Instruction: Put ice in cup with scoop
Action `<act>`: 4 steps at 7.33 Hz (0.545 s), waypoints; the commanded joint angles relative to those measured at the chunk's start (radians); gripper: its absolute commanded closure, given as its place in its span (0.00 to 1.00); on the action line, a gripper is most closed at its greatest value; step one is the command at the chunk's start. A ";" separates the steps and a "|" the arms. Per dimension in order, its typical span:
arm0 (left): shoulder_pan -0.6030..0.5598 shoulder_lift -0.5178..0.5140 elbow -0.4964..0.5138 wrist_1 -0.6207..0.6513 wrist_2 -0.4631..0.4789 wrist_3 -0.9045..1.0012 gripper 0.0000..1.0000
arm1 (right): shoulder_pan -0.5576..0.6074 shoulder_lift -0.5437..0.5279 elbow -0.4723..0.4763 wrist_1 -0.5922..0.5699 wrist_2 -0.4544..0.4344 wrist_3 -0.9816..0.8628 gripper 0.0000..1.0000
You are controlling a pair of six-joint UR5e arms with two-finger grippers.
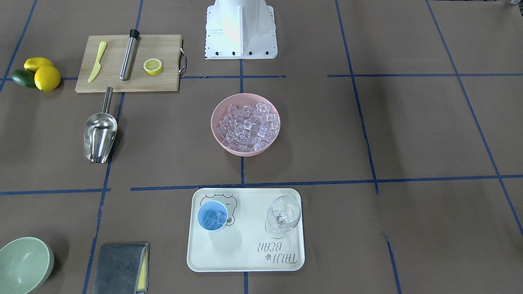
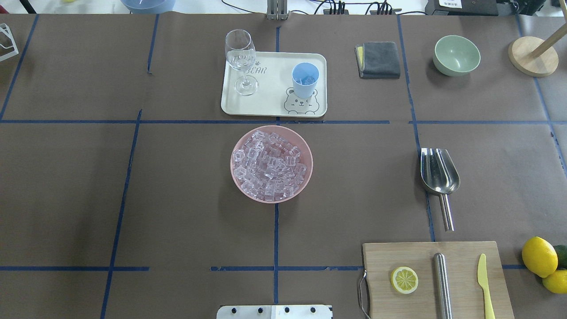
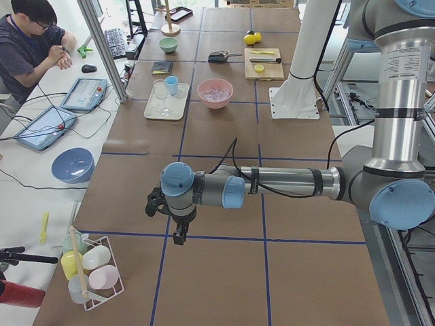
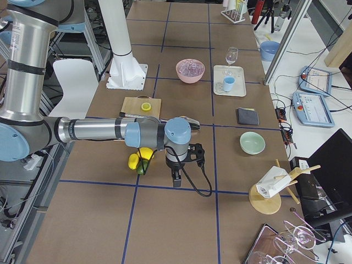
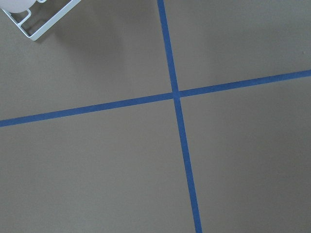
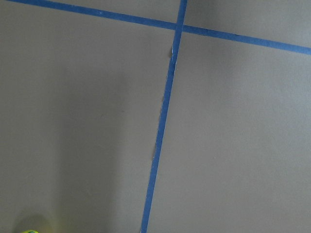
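Brown paper ruled with blue tape covers the counter (image 2: 66,199), and from my screens it is the biggest thing in view. Next come the arms: the left arm (image 3: 285,182) stretches out low over the counter's left end, its left claw (image 3: 178,236) hanging above a tape crossing, and the right arm (image 4: 93,131) does the same at the right end, its right claw (image 4: 176,179) hanging just beside the lemons. Only the side cameras show either claw, and both are spread open; neither touches anything. The wooden cutting board (image 2: 463,261) sits near the robot's base on its right. The cream tray (image 2: 270,99) lies across the counter from the base, and the pink bowl (image 2: 271,200) stands between them, heaped with ice (image 2: 269,165). The scoop (image 2: 438,170) lies flat on the counter well to the bowl's right, its handle pointing at the board. The cup (image 2: 305,84) stands upright on the tray's right part, apart from the wine glass (image 2: 240,57), and holds a few cubes.
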 commanded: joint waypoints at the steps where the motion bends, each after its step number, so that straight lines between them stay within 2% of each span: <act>1: 0.000 -0.020 -0.011 -0.002 0.082 -0.004 0.00 | 0.000 0.000 0.001 0.000 0.001 0.001 0.00; 2: 0.000 -0.021 -0.039 -0.002 0.162 -0.004 0.00 | 0.000 0.000 0.001 0.000 0.001 -0.001 0.00; 4: 0.006 -0.026 -0.049 -0.002 0.206 -0.001 0.00 | 0.000 0.000 -0.001 0.000 0.001 0.004 0.00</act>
